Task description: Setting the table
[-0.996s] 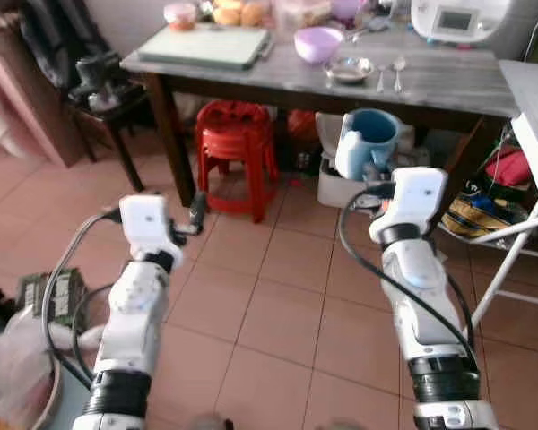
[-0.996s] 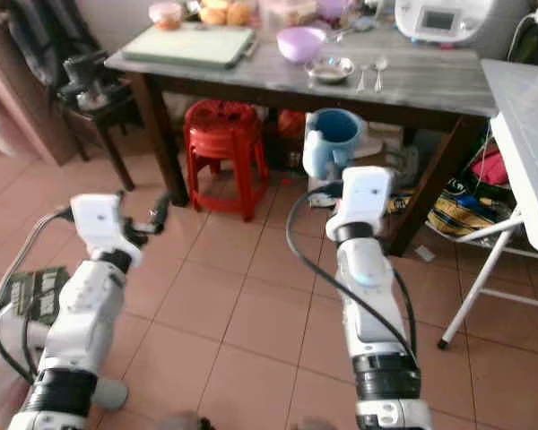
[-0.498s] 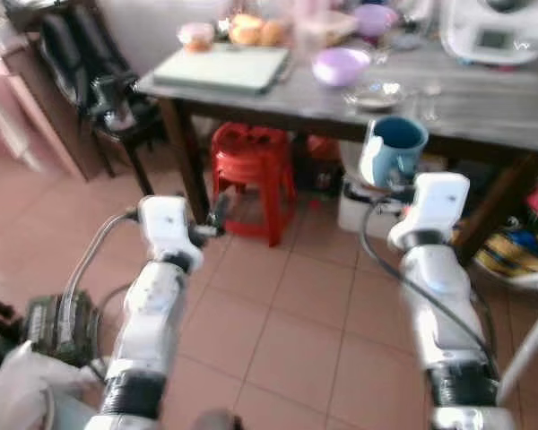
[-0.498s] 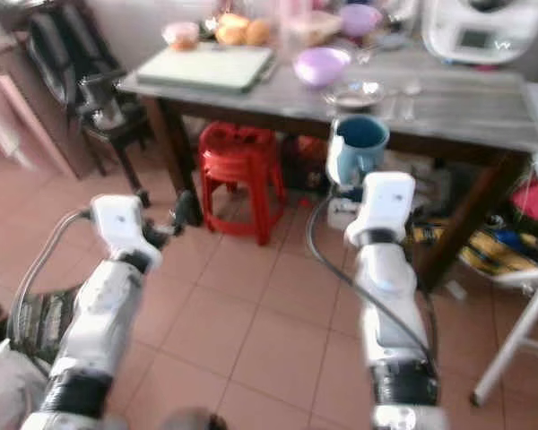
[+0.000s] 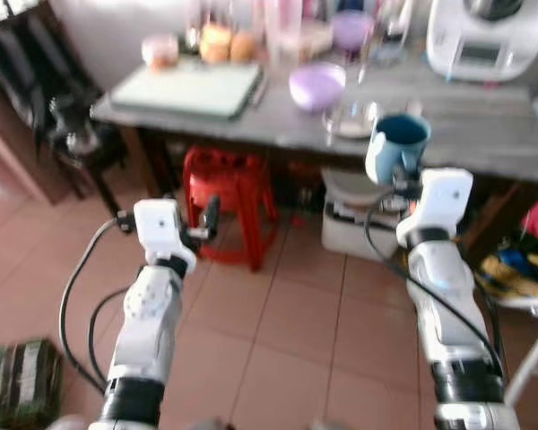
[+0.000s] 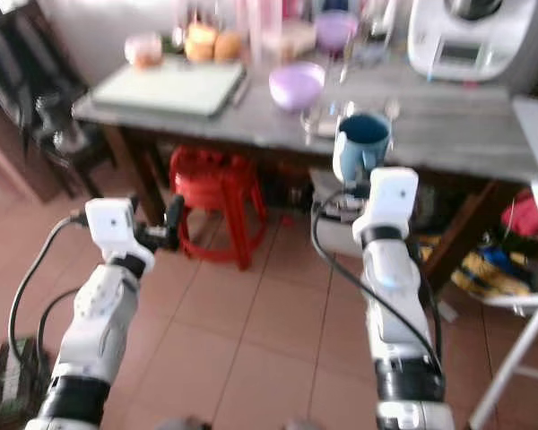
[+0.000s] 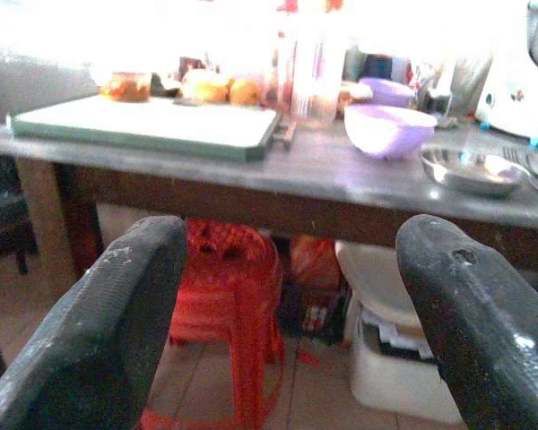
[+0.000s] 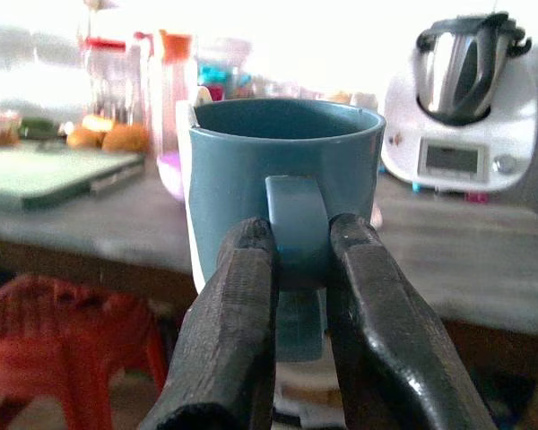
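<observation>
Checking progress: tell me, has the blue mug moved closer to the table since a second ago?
Yes. The blue mug in the right gripper now overlaps the table edge, formerly below it.

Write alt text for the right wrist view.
The right gripper pinches the handle of an upright blue mug, held in the air before a grey table. A white kitchen appliance stands on the table; a red stool sits beneath.
</observation>
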`<state>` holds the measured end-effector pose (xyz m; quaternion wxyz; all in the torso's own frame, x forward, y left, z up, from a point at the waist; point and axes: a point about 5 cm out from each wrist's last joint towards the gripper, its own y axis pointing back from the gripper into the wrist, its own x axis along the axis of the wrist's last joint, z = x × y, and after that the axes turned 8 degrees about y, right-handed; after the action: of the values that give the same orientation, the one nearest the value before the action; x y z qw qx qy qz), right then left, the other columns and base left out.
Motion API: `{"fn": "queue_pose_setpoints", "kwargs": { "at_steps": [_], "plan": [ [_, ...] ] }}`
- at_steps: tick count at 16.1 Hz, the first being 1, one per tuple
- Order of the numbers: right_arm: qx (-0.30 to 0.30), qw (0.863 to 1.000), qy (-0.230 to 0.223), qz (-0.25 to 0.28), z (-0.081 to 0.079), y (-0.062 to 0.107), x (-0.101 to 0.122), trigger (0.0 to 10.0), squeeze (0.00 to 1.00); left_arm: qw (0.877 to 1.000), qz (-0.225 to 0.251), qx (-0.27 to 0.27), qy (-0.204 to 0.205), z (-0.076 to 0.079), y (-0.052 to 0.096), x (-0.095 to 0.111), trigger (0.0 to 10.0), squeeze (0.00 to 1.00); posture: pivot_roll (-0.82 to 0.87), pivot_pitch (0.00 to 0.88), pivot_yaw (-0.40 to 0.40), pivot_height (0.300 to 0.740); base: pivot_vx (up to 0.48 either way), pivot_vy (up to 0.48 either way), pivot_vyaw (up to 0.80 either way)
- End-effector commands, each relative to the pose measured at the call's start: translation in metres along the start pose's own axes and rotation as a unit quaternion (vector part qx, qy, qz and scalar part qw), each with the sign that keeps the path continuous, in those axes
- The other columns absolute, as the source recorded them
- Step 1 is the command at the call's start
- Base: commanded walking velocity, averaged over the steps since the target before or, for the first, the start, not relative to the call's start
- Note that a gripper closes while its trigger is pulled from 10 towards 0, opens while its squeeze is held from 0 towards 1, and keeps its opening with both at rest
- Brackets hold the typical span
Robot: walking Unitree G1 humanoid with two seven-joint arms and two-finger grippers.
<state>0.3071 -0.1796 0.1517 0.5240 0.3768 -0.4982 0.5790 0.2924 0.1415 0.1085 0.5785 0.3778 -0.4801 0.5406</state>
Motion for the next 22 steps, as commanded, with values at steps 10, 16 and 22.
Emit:
{"fn": "queue_pose_setpoints", "kwargs": {
  "at_steps": [10,16,22],
  "plan": [
    [0.007,1.0,-0.008,0.014,-0.007,-0.001,0.008,10.0,0.0,1.0,0.006,-0.009,0.002,0.005,0.001,0.004,10.0,0.0,-0.03,0.0,0.033,0.74,0.472,0.0,-0.48],
    [-0.013,1.0,-0.017,0.001,-0.002,0.031,0.007,10.0,0.0,0.999,0.017,0.031,-0.007,-0.01,0.005,0.009,10.0,0.0,-0.03,0.0,0.032,0.74,0.249,0.0,0.0],
    [-0.027,0.999,0.017,-0.014,0.006,0.063,0.008,10.0,0.0,0.999,0.022,0.037,-0.024,-0.019,0.021,0.017,10.0,0.0,-0.05,0.0,0.035,0.74,0.0,0.0,0.0]
  ]
}}
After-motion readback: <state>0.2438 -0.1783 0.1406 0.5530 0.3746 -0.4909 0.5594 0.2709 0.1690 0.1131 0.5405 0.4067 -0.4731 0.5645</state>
